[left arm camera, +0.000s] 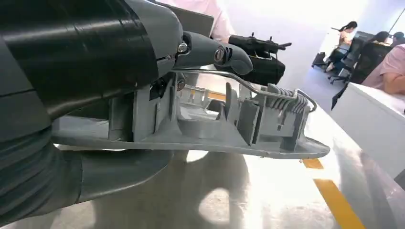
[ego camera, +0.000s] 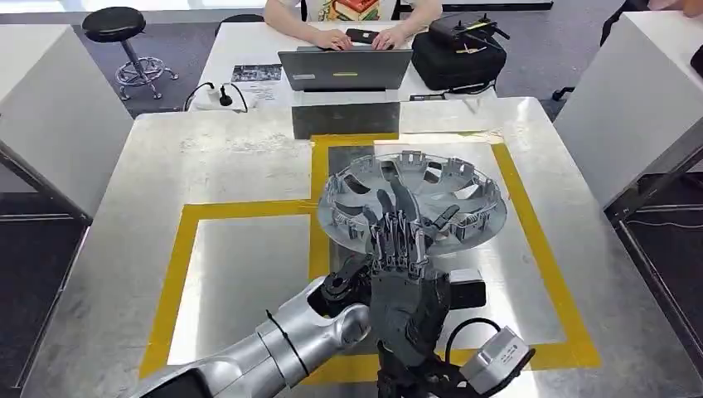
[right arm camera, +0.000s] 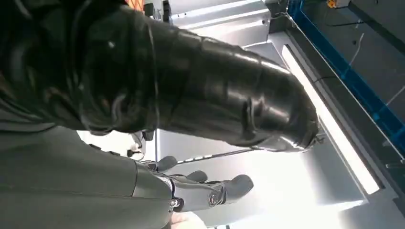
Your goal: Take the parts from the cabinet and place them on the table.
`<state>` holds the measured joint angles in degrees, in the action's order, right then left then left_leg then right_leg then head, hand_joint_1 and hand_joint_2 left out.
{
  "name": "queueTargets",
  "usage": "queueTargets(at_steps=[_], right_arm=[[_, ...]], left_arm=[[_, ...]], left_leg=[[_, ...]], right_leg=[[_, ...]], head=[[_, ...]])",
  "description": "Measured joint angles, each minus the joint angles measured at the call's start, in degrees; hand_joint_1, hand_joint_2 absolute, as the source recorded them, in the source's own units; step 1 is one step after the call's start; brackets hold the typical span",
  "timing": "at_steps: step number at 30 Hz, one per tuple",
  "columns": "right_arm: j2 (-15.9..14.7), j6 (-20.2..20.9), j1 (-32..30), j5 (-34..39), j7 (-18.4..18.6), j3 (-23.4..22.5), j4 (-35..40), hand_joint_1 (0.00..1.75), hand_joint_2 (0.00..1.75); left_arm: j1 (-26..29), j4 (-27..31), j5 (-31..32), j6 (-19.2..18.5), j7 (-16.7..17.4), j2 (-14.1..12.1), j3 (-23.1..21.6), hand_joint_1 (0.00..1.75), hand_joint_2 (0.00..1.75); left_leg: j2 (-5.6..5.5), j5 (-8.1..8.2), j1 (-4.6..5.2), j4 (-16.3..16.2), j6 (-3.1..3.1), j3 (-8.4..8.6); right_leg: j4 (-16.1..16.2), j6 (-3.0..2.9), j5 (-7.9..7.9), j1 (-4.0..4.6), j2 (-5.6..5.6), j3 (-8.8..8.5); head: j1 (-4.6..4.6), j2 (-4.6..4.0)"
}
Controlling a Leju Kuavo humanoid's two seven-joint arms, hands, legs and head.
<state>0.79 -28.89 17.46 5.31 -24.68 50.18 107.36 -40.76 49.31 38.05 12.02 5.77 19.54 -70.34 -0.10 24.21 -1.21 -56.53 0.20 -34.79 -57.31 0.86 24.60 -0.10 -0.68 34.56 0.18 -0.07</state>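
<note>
No text, label, brand, number or sign can be read on anything here; any print is too small or blurred.

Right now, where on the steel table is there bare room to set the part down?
The left square inside the yellow tape is bare, as is the table beyond it. The right square is crowded: the left hand holds the wheel cover over it.

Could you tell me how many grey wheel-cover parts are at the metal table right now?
1. The grey wheel cover is held by the left hand over the yellow-taped square on the table; none other is visible.
</note>
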Motion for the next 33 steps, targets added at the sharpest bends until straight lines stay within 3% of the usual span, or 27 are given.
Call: queueTargets(at_steps=[5,6,15,16,21,25,29,31,33], right_arm=[[0.18,0.24,0.13,0.15,-0.02,0.2,-0.09,0.0,0.0],[0.33,0.39,0.17,0.35,-0.09,0.33,-0.09,0.0,0.0],[0.83,0.07,0.5,0.26,-0.33,1.07,-0.24,0.0,0.0],[0.83,0.07,0.5,0.26,-0.33,1.07,-0.24,0.0,0.0],[0.87,0.07,0.49,0.26,-0.42,1.09,-0.26,0.0,0.0],[0.85,-0.22,0.32,-1.58,0.0,1.09,-0.26,0.0,0.0],[0.28,-2.79,-1.24,-5.44,1.0,1.09,0.61,0.0,0.0],[-0.57,-4.57,-2.44,-7.69,2.12,0.79,1.66,0.0,0.0],[-1.58,-5.27,-3.82,-8.53,2.75,0.48,2.6,0.0,0.0]], left_arm=[[0.01,0.0,-0.02,0.02,-0.68,0.0,-0.59,1.75,1.75],[0.05,0.02,-0.02,0.02,-0.85,0.0,-0.85,0.0,1.75],[1.07,0.68,-0.2,-0.68,-0.85,0.02,-2.73,0.0,1.75],[1.1,0.68,-0.24,-0.7,-1.01,0.02,-2.8,0.0,0.0],[1.18,0.68,-1.48,0.76,-2.38,0.02,-2.93,0.0,0.0],[1.71,0.68,-7.7,6.69,-9.37,-0.02,-0.61,0.0,0.0],[6.58,5.1,-20.69,8.18,-16.24,-1.59,8.21,0.0,0.0],[9.82,10.71,-26.05,9.85,-16.96,-3.97,13.26,0.0,0.0],[12.7,16.12,-27.26,10.62,-16.96,-6.5,17.12,0.0,0.0]], left_leg=[[0.0,-0.01,0.23,0.0,0.0,-0.03],[0.0,-0.01,0.26,0.0,0.0,-0.03],[0.0,0.0,0.31,0.0,0.02,-0.11],[0.0,0.0,0.32,0.0,0.02,-0.14],[-0.01,0.0,0.41,0.0,0.04,-0.16],[-0.01,0.0,0.42,0.0,0.04,-0.15],[0.04,0.02,0.42,0.0,0.07,-0.12],[0.04,0.03,0.41,0.02,0.08,-0.09],[-0.01,0.02,0.39,0.03,0.08,-0.1]], right_leg=[[0.18,0.09,-0.06,-0.16,0.01,-0.07],[0.22,0.12,-0.08,-0.2,0.01,-0.1],[0.72,0.41,-0.27,-0.26,0.01,-0.28],[0.75,0.43,-0.28,-0.28,0.01,-0.28],[0.79,0.5,-0.32,-0.38,0.02,-0.29],[0.8,0.53,-0.34,-0.4,0.02,-0.31],[0.8,0.53,-0.34,-0.38,-0.01,-0.36],[0.8,0.54,-0.33,-0.38,0.0,-0.36],[0.8,0.58,-0.27,-0.36,0.04,-0.36]], head=[[0.11,0.0],[0.11,0.0],[0.2,0.0],[0.22,0.0],[0.26,0.0],[0.24,0.0],[0.31,0.0],[0.29,0.0],[0.17,0.0]])
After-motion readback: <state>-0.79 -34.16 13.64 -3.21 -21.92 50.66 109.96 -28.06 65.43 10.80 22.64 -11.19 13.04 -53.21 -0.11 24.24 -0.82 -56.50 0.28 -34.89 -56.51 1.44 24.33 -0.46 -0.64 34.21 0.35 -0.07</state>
